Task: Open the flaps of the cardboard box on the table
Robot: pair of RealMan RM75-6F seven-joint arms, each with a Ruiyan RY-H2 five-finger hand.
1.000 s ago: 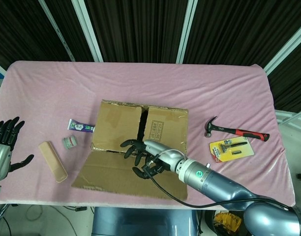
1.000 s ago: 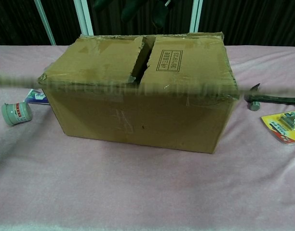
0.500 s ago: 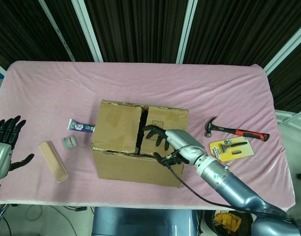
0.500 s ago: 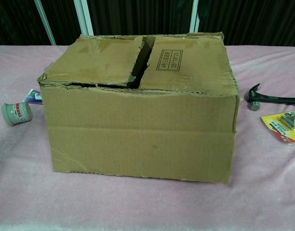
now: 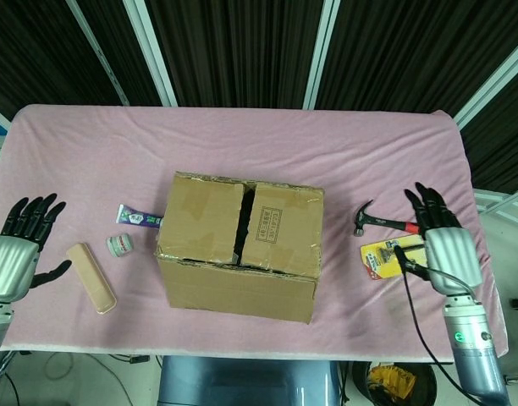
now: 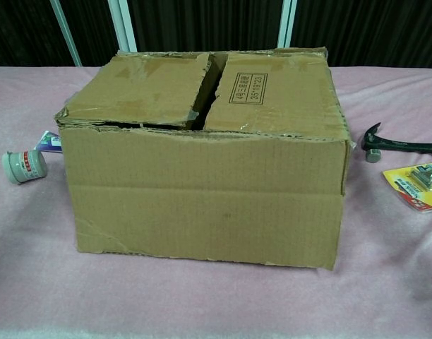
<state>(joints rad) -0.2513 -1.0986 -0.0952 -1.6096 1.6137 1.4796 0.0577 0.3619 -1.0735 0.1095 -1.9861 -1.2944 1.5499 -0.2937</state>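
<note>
Left hand (image 5: 20, 245) spread, holding nothing, at table's left edge beside tan block (image 5: 90, 277). Right hand (image 5: 443, 239) likewise spread and empty, over yellow blister pack (image 5: 396, 257), fingertips near hammer (image 5: 403, 224). Cardboard box (image 5: 239, 245) mid-table on pink cloth (image 5: 276, 144), well apart from both hands; top flaps folded down, dark gap along centre seam, left flap sagging. Small jar (image 6: 24, 166) and tube (image 5: 138, 218) just left of box.
</note>
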